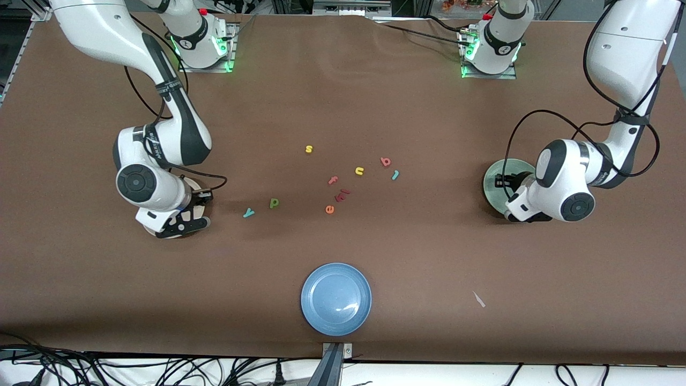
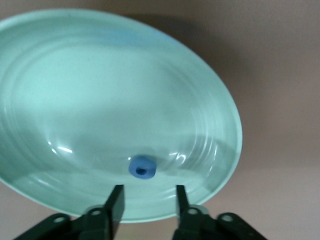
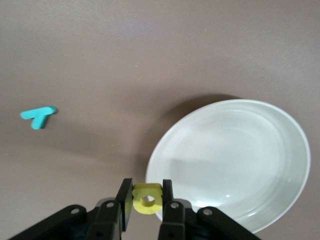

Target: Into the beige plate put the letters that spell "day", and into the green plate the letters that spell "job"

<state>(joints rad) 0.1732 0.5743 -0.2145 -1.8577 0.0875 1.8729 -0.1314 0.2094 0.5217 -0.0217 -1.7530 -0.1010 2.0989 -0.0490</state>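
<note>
This is a robotics lab. Two white Franka arms are bolted by their bases (image 1: 206, 51) to a wide table under a plain brown cloth (image 1: 418, 268), green status lights glowing at both mounts. Bundled black cables (image 1: 107, 370) trail along the near edge of the table, a camera post (image 1: 333, 362) rises at its middle, and aluminium framing (image 1: 351, 8) lines the far edge.

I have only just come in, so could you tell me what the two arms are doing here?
They are sorting foam letters into plates. The right gripper holds a yellow letter at the rim of the beige plate. The left gripper is open over the green plate, where the blue "o" lies. The teal "y", green letter, red "b" and teal "j" are on the table.
</note>
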